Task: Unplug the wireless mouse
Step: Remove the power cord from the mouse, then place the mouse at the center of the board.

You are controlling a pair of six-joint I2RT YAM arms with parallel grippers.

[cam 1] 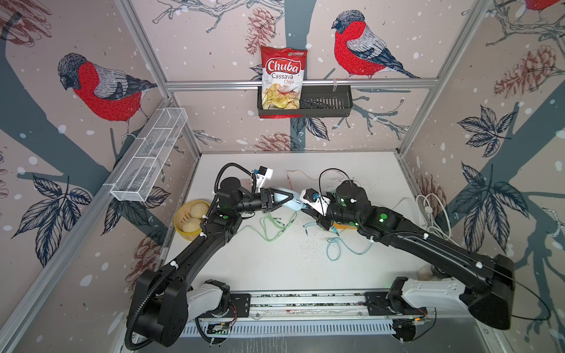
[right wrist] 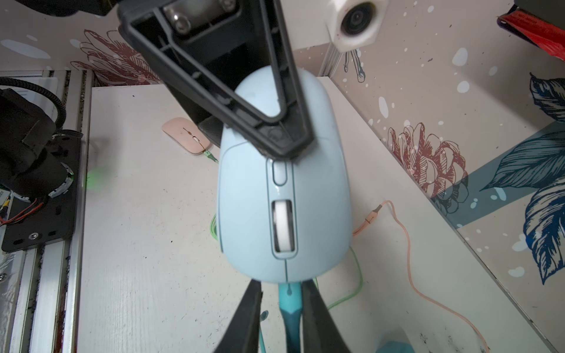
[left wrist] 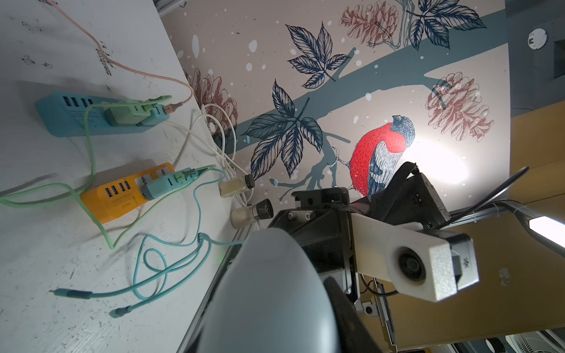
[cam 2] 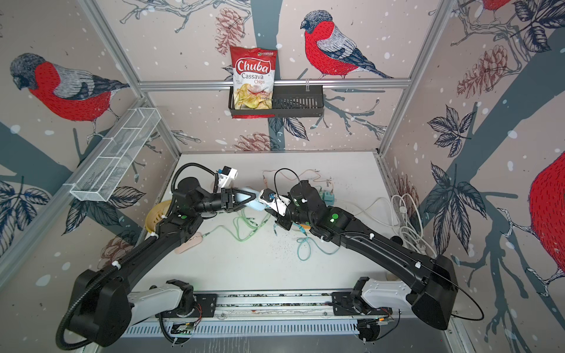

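The white table (cam 1: 275, 269), scuffed and speckled, is lying below the mouse and clear of it, so only the arms are bracing the mouse. The left gripper (cam 1: 289, 198) is reaching in from the mouse's rear and clamping the pale blue wireless mouse (right wrist: 284, 198) top and bottom. One black, open-framed triangular finger (right wrist: 284, 143) is pressing on the shell behind the wheel, and its partner is hiding underneath. Lifted like this, mid-table between the two grippers, the mouse is presenting its nose to the opposite arm. I judge that to be the point: one arm anchoring, one pulling.

The right gripper (right wrist: 282, 288) is sitting at the mouse's nose, its two dark wedge fingers standing narrowly either side of the plug. Whether they are already pinching it or merely flanking it, I cannot tell.

The mouse is showing a smooth, matt, egg-shaped shell with a white scroll wheel (right wrist: 283, 224). The teal cable (right wrist: 290, 330) is trailing away from the mouse's nose. Its teal plug (right wrist: 289, 298), a small tapered moulded sleeve, is sitting in the mouse's front port, not yet out.
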